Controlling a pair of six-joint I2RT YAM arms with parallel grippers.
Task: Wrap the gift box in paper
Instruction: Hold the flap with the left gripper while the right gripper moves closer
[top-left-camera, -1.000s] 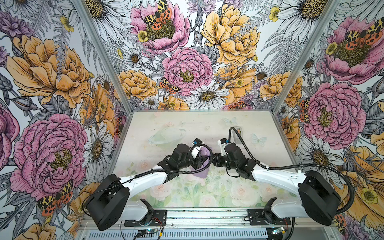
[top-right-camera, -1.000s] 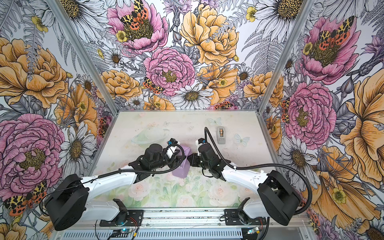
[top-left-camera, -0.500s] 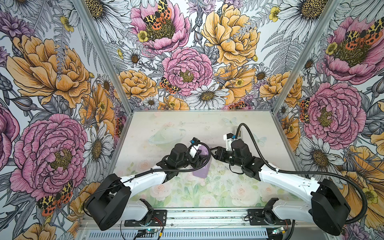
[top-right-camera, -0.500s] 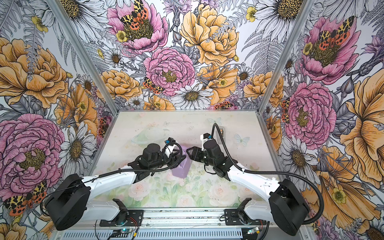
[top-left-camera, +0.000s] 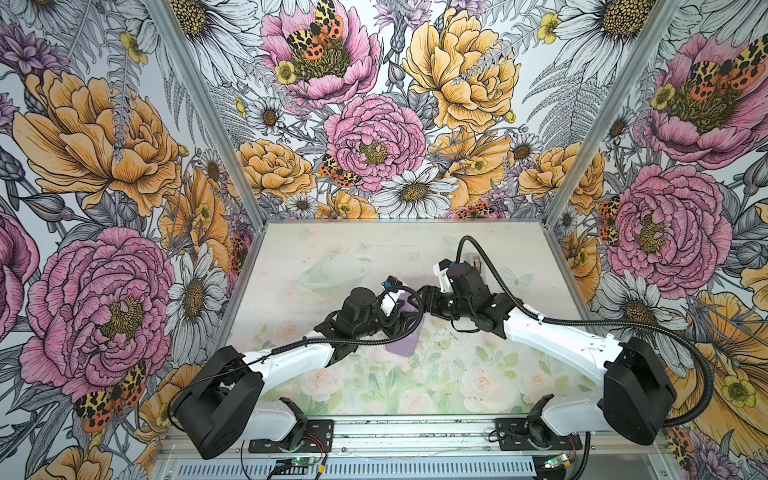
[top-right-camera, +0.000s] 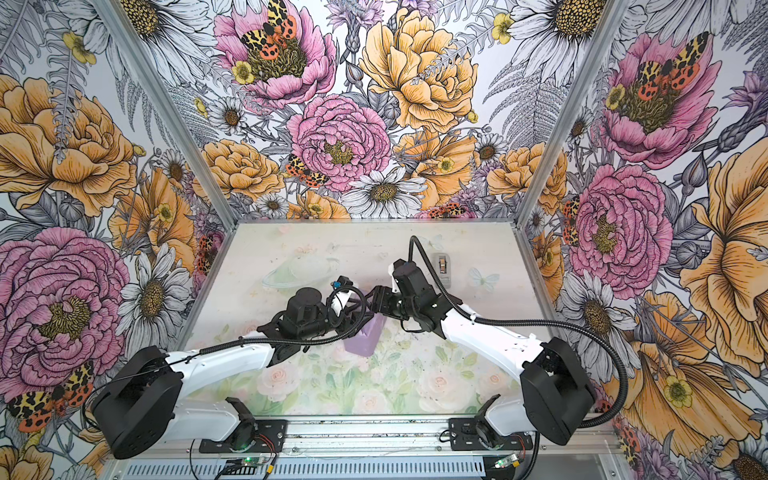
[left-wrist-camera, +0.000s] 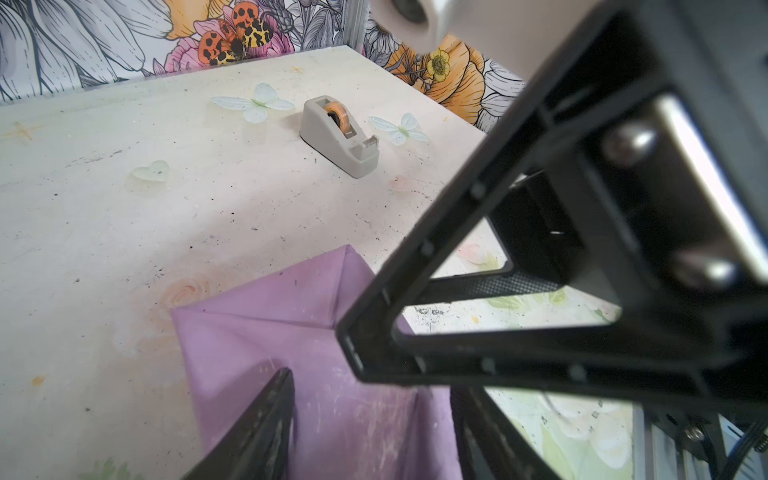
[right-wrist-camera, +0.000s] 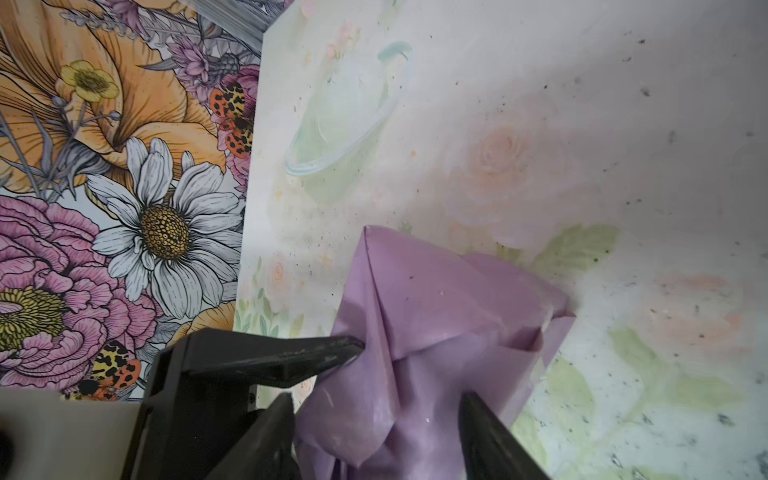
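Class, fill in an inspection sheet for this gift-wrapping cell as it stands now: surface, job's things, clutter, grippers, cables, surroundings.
Surface: table with a pale floral print, speckled with dark marks.
Job's things: the paper, lilac and creased, is folded up around the gift box, which is hidden inside.
Clutter: grey tape dispenser, upright toward the back right, apart from the paper.
Grippers: left gripper has its jaws apart at the paper, grip unclear; right gripper has its jaws open either side of a loose fold.
Cables: black hose arches off the right wrist; another hose runs along the left arm.
Surroundings: floral wall panels on three sides; metal frame posts and a front rail.
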